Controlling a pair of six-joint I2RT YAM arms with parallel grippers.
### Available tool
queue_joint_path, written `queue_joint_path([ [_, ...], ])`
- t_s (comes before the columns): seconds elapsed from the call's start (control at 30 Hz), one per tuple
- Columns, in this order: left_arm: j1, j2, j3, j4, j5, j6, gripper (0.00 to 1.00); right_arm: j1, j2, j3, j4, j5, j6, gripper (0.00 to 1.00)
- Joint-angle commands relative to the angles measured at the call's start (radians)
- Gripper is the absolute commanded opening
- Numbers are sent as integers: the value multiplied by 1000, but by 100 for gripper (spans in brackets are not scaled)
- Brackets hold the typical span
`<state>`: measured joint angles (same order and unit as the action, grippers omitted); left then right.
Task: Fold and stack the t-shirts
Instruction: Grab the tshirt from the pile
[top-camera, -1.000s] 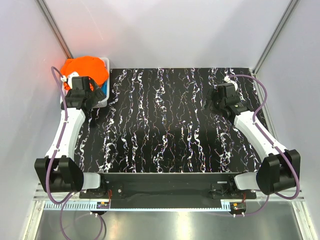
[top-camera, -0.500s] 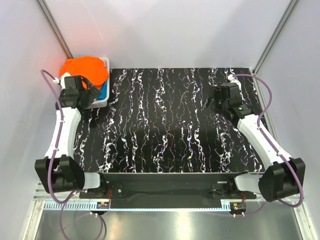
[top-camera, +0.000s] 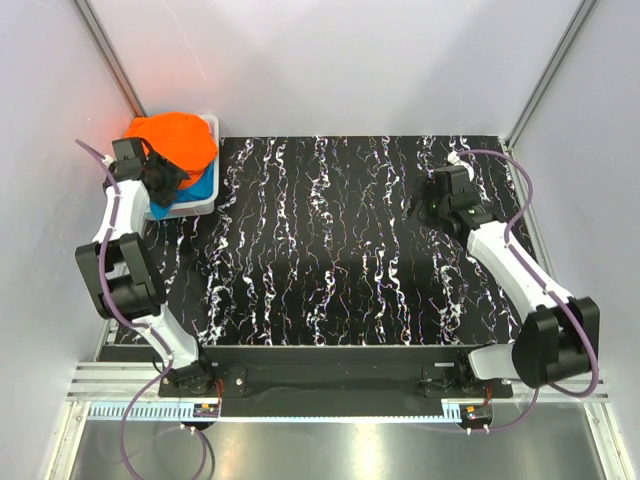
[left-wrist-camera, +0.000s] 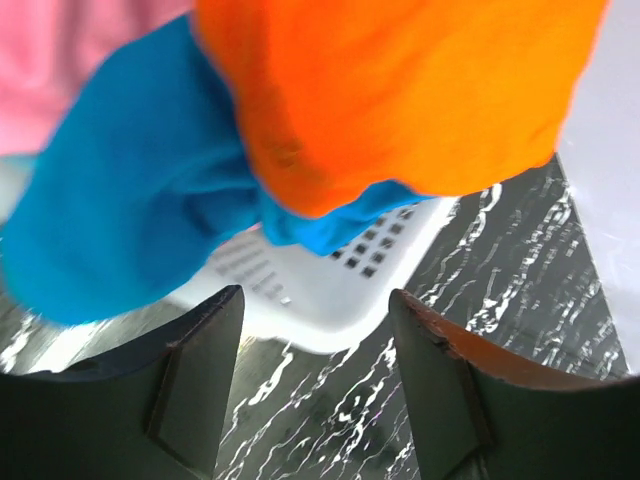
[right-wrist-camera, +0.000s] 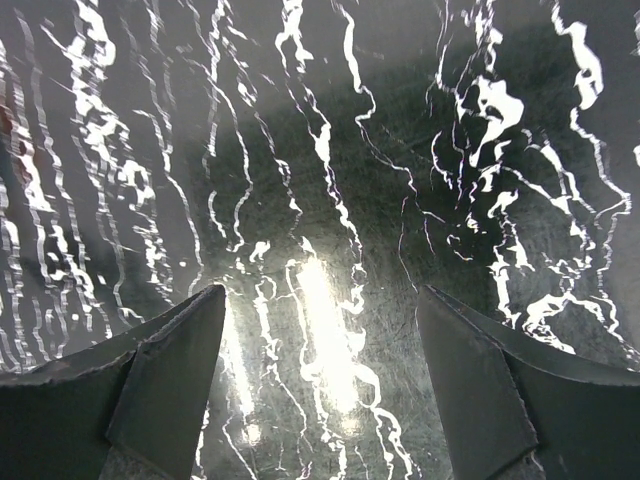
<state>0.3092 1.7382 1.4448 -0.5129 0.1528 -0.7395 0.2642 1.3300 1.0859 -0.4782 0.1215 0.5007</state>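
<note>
An orange t-shirt (top-camera: 175, 138) lies heaped on top of a white basket (top-camera: 196, 201) at the table's back left corner, with a teal-blue t-shirt (top-camera: 200, 184) under it. In the left wrist view the orange shirt (left-wrist-camera: 400, 90) overhangs the blue one (left-wrist-camera: 130, 210), a pink shirt (left-wrist-camera: 50, 60) shows at top left, and the basket wall (left-wrist-camera: 330, 300) is below. My left gripper (top-camera: 165, 180) is open and empty, just at the basket's near side (left-wrist-camera: 315, 300). My right gripper (top-camera: 418, 205) is open and empty above the bare table (right-wrist-camera: 320, 300).
The black marbled table (top-camera: 330, 250) spans the middle. White enclosure walls and metal posts stand close on the left, right and back. The left arm is folded back near the left wall.
My left arm has swung back and left, bringing its gripper from beside the basket up to the basket's near edge. The right gripper shifted only slightly.
</note>
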Motion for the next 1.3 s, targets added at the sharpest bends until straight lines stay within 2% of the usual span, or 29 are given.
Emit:
queue_joint_path([
  [0.0,-4,9,69,122,68,-8,64,9,49,28,47,-20,-16,85],
  [0.13,-13,3,72,139,12,12,63,9,107,28,81,-34,-14,85],
  [0.43,-97,-77,14,197,-317,84,63,9,176,51,92,-49,-31,85],
  [0.57,-113,-98,-17,212,-508,52,63,9,179,52,105,-56,-34,84],
  [0.67,-113,-95,-17,218,-573,31,63,10,192,61,113,-60,-33,85],
  [0.83,-108,-52,3,220,-582,12,63,9,216,72,113,-72,-30,85],
  [1.1,-39,61,54,226,-382,-69,62,10,232,74,118,-83,-16,84],
  [1.23,-32,93,58,232,-369,-83,55,10,236,77,116,-83,-14,84],
  [1.27,-32,98,61,237,-361,-81,44,9,238,78,115,-83,-16,84],
])
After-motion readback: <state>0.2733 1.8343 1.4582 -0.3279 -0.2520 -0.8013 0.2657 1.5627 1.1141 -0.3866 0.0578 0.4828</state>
